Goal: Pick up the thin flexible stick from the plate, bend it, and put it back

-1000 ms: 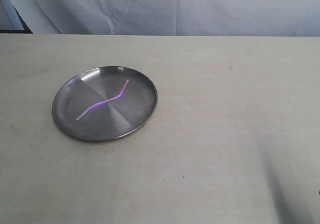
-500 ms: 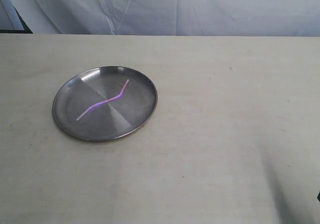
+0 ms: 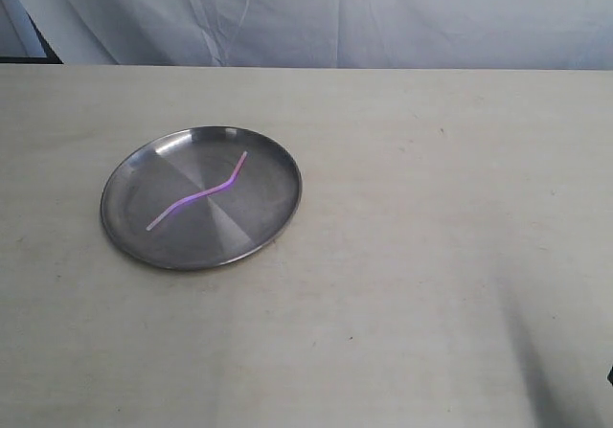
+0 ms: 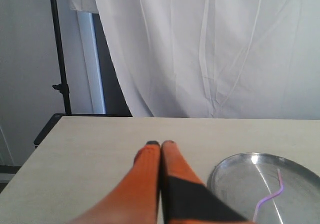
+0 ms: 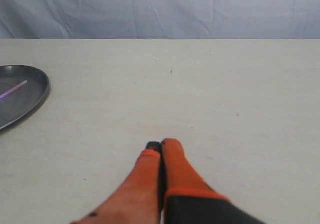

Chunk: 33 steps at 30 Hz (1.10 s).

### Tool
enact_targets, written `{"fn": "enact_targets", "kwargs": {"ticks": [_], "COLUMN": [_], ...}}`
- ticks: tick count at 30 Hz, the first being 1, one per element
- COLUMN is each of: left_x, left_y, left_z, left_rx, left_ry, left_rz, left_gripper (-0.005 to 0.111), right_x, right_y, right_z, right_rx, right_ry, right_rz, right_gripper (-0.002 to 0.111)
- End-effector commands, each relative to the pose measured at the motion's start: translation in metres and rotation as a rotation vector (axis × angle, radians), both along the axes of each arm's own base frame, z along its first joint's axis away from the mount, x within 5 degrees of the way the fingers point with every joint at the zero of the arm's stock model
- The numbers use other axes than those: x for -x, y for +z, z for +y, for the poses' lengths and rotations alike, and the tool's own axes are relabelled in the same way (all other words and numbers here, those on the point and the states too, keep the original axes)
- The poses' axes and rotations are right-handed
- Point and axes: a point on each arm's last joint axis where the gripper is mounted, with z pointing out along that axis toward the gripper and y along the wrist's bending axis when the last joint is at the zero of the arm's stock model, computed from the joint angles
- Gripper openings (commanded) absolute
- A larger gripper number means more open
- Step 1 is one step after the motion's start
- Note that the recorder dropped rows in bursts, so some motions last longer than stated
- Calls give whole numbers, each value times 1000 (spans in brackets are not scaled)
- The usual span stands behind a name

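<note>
- Exterior view: only the kinked stick lying in the plate.
- Wrist views: left gripper and right gripper, fingers together, holding nothing.

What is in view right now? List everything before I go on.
round shiny stainless-steel plate: one, grey and reflective, on the left half of the table in the exterior view
thin pink-purple plastic stick: one, kinked, lying inside the plate
pale beige table: one, under everything
white cloth curtain: one, hanging behind the table
black metal stand pole: one, upright beside the curtain, seen only in the left wrist view
left hand: one, orange and black, shut and empty, above the table beside the plate
right hand: one, orange and black, shut and empty, over bare table away from the plate
</note>
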Motion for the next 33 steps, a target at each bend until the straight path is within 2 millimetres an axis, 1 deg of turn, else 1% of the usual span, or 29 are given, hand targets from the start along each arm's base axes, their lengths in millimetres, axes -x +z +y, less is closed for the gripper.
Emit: {"fn": "enact_targets", "kwargs": {"ticks": [1,4,7,8,10,12,14,18,22,24,28,33], "left_x": [3,1,-7,-12,-22,-33,-41,-53,-60,-62,-65,-68], "left_y": [-1,-6,-16,-21,-30,-43,-57,-88,-113,-122,-135,-152], "left_z": [2,-2,-19,-26,-37,-45,-51,-58,-59,-59,-58,-58], "left_rx": [7,25,-10,-49,-92,-69,-38,41,81,94,100,92], "left_ry": [3,-29,-170,-221,-290,-327,-348,-329,-276,-248,-204,-194], "left_rz": [-21,-29,-46,-70,-134,-177,-184,-115,-31,0,41,88], "left_gripper": [0,0,0,0,0,0,0,0,0,0,0,0], "right_x": [0,0,0,0,0,0,0,0,0,0,0,0], "right_y": [0,0,0,0,0,0,0,0,0,0,0,0], "right_z": [0,0,0,0,0,0,0,0,0,0,0,0], "right_rx": [8,8,8,8,8,8,8,8,8,8,8,8], "right_ry": [-4,-4,-4,-4,-4,-4,-4,-4,-4,-4,-4,-4], "right_rz": [-7,-7,-7,-7,-7,-11,-11,-11,-11,-11,-11,-11], "right_gripper": [-1,-1,-1,-1,-1,-1,-1,-1,-1,-1,-1,-1]}}
